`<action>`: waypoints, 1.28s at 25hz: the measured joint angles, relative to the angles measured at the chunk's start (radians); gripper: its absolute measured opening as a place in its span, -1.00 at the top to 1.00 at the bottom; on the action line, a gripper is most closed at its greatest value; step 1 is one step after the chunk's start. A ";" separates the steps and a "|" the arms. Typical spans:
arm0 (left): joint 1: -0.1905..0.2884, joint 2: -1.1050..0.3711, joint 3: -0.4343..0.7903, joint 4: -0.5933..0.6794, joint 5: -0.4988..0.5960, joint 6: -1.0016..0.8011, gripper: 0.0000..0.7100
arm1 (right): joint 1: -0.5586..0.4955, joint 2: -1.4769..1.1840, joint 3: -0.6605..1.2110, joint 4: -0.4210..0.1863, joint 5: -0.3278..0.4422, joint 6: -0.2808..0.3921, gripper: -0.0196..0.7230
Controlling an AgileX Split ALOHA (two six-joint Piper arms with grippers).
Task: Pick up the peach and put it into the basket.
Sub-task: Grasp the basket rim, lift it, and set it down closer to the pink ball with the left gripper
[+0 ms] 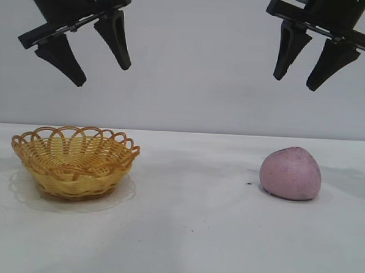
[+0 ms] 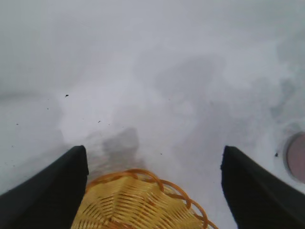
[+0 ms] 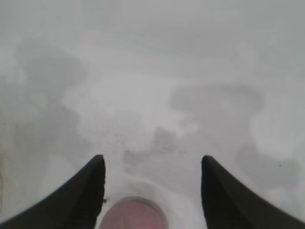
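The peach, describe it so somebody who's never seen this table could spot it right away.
On the white table, look to the right side, under the open right gripper. The peach sits there alone: a dull pink, rounded matte lump, unlike the yellow woven basket at the left.

A white table (image 1: pixel 183 234) carries the basket (image 1: pixel 74 161) and, well apart, the peach (image 1: pixel 291 173) (both resting directly on it).

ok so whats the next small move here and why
Probably lower the right gripper straight down toward the peach. It hangs open above the peach, which sits untouched on the table, apart from the basket; the left gripper hangs open over the basket.
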 joint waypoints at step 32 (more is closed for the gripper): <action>-0.021 0.000 0.000 0.344 0.236 0.373 -0.11 | 0.000 0.000 0.000 -0.002 0.000 -0.009 -0.18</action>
